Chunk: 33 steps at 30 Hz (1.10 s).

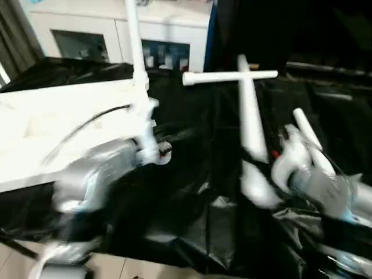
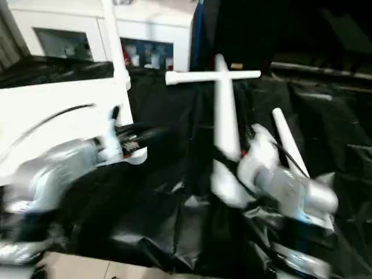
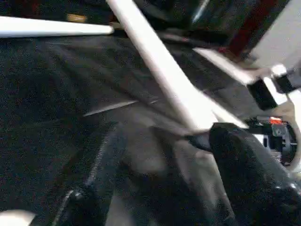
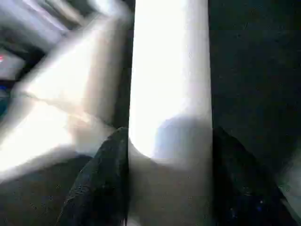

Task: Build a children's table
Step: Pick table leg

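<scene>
Table leg (image 4: 169, 94) sits clamped between the right gripper's (image 4: 169, 188) 2 black fingers, above black sheeting (image 1: 192, 226). Beyond it, another leg (image 1: 229, 76) lies crosswise. Left gripper (image 3: 160, 188) hangs spread apart beside the white tabletop (image 1: 52, 125), forearm angled inward.

Smooth white plastic legs (image 1: 251, 110) lie on a crinkled, glossy black sheet (image 1: 192, 221); the table top (image 1: 52, 125) looks matt white, the forearms (image 2: 290, 192) brushed silver metal

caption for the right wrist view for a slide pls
Right gripper with its black fingers closed on either side of a white table leg over black sheeting.
</scene>
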Available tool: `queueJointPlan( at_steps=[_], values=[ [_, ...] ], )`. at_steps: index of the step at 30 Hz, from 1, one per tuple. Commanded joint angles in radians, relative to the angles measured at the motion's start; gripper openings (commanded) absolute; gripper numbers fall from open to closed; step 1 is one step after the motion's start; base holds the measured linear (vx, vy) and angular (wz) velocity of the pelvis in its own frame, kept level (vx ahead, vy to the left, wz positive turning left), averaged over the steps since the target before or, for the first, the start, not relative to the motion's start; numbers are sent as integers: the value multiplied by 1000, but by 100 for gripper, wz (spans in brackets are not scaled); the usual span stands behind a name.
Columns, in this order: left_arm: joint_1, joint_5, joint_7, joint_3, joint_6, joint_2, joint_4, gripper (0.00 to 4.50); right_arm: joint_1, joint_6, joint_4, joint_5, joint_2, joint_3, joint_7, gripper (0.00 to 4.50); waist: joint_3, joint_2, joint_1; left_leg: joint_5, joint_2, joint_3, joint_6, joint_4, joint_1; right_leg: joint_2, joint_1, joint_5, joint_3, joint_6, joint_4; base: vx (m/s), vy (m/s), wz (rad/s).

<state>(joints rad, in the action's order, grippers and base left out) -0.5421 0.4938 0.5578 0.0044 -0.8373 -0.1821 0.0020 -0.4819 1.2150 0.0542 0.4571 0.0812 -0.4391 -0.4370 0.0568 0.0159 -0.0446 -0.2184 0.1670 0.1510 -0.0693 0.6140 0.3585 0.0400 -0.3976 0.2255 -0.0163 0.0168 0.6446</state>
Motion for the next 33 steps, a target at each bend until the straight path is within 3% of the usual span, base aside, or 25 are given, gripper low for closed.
queueJointPlan(
  at_steps=[1, 5, 13, 14, 17, 21, 27, 31, 33],
  values=[
    [-15, -11, -15, -9, -5, 8, 38, 375, -4, -1, 60, 63, -12, -14, -27, 189, -67, 0, -8, 63, 39, -6, 39, -64, 2, 79, 70, -139, 46, 235, -67, 0, 0, 0],
    [-28, -29, -49, -22, -3, 40, 69, 403, 9, -20, 96, 86, -29, 26, -47, 189, -66, -3, -13, 53, 43, -6, 34, -68, -1, 80, 69, -129, 44, 233, -71, 0, 0, 0],
    [-32, 12, -47, -3, -19, 77, 86, 449, -7, -24, 112, 125, -47, 3, -21, 189, -64, -3, -16, 25, 42, -4, 4, -72, -1, 81, 71, -86, 46, 222, -76, 0, 0, 0],
    [-45, 28, -67, 38, 1, 104, 104, 449, 2, -41, 123, 107, -24, 38, -23, 189, -64, -2, -17, 30, 41, -4, 4, -71, 0, 81, 73, -91, 47, 219, -76, 0, 0, 0],
    [-59, 41, -87, 70, 13, 117, 118, 450, 14, -73, 124, 68, 8, 81, -27, 189, -64, -2, -18, 29, 42, -5, 4, -71, 0, 82, 73, -94, 46, 216, -76, 0, 0, 0],
    [-75, 66, -96, 103, 12, 128, 132, 450, 20, -112, 115, 38, 31, 111, -25, 189, -63, 1, -16, 25, 39, -5, 3, -70, 3, 81, 76, -79, 47, 212, -78, 0, 0, 0],
    [-71, 104, -86, 113, -38, 151, 110, 450, -1, -127, 111, 80, -10, 72, 17, 189, -65, 0, -16, 37, 42, -4, 21, -68, 0, 80, 72, -104, 46, 230, -75, 0, 0, 0],
    [-26, 92, -7, 47, -30, 101, 42, 450, -65, -206, 43, 80, -58, -33, 137, 189, -64, -5, -16, 30, 42, -4, 13, -70, -2, 80, 68, -80, 46, 228, -76, 0, 0, 0],
    [-17, 73, 10, 23, -9, 85, 29, 450, -77, -216, 30, 85, -65, -53, 156, 189, -63, -6, -12, 21, 41, 0, 0, -71, -3, 75, 67, -65, 46, 212, -76, 0, 0, 0]
  ],
)
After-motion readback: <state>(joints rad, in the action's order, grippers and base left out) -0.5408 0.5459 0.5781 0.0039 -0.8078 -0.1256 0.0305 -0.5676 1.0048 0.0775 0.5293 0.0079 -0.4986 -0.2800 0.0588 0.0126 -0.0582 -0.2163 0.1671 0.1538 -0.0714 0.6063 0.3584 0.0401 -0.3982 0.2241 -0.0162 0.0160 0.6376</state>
